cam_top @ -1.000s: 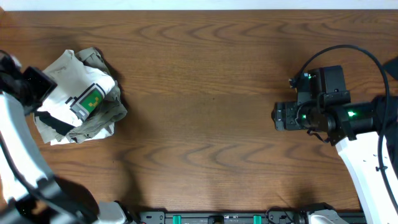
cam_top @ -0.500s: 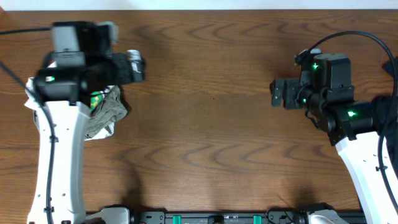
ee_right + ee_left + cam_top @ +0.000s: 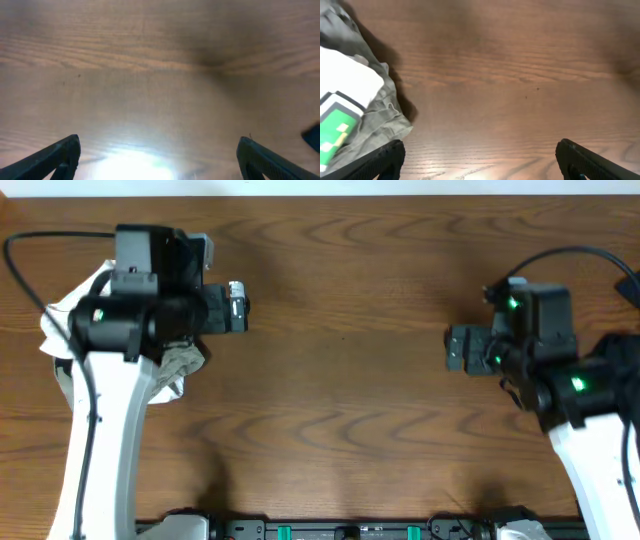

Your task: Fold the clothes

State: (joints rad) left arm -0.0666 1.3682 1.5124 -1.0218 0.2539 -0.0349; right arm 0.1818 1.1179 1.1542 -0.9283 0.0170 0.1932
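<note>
The clothes (image 3: pixel 50 330) are lying in a loose heap near the left edge of the worktop (image 3: pixel 340 410), toward its far-left corner, and the left arm is covering most of the heap from above, so its long axis cannot be judged with any confidence. In the left wrist view a white T-shirt (image 3: pixel 345 80) with a green print (image 3: pixel 335 125) is sitting on top of a khaki garment (image 3: pixel 380 120), whose crumpled hem is spilling out toward the middle of the worktop. The left gripper (image 3: pixel 238 293) is hanging just past that hem, on the side facing the worktop's centre, with its jaws standing wide apart and gripping nothing. Bare wood is filling the gap between them, and the cloth is lying off to the side of one finger (image 3: pixel 385 160), not between the two. Well apart, near the right edge of the worktop, the right gripper (image 3: pixel 452 350) is pointing back toward the centre, its jaws likewise spread wide and empty, with only wood grain under them in its own wrist view. The left arm is plainly the nearer one, so picking up the heap would probably call for its jaws to swing back toward the left edge, over the khaki hem
</note>
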